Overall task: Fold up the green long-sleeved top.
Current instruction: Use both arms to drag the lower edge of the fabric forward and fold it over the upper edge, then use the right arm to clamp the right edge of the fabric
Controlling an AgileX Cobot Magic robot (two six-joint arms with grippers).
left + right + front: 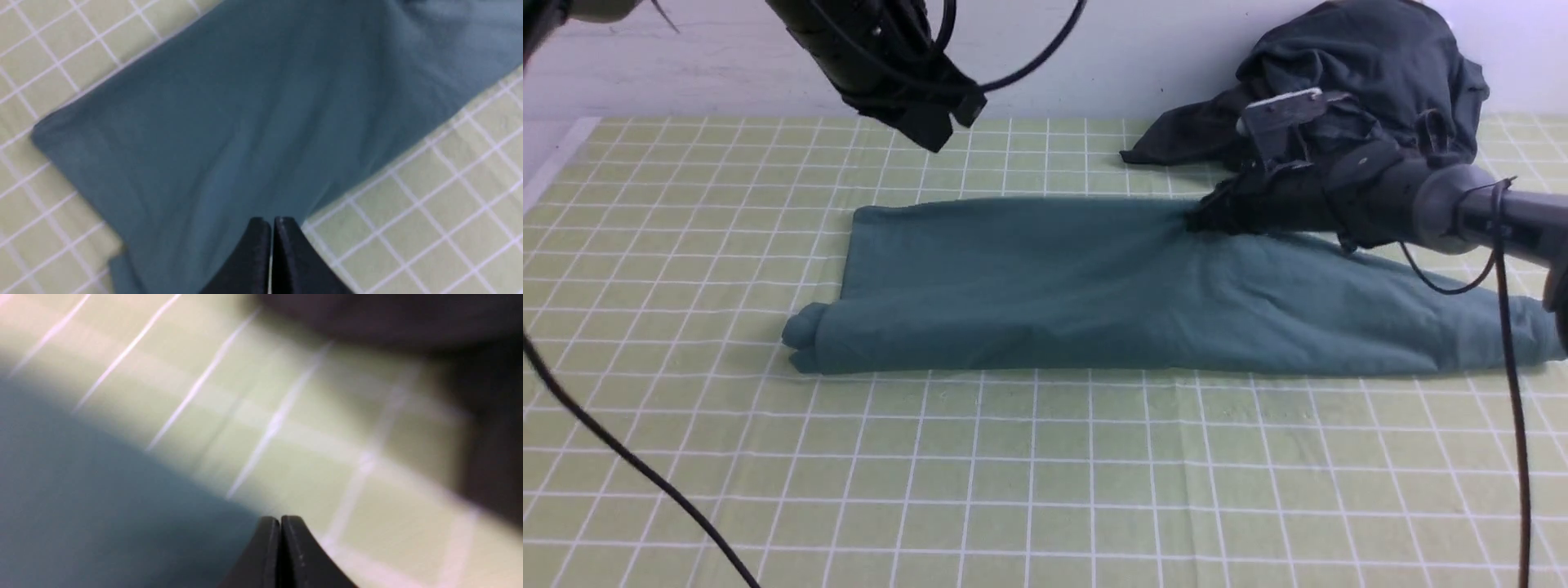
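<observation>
Nearest the viewer, a black cable (621, 457) crosses the desk (1045, 490), whose pale green cover is ruled with white grid lines. A second cable (1515, 392) hangs from the right arm. Farther on lies the green long-sleeved top (1094, 302), folded into a long band. It runs from below the left tool (935, 135) across to the right arm and passes under it, with a rolled bulge at its near corner on the left tool's side. The right tool (1196, 219) is down at the band's far edge, where creases converge on it. Its fingers (265, 555) are pressed together, and whether cloth lies between them cannot be told. The left tool is raised clear of the desk beyond the band's far corner, its fingers (255, 253) clenched on nothing. Behind the right tool a heap of dark garments (1372, 73) rests against the white wall (1135, 49), and part of the right arm covers it.
</observation>
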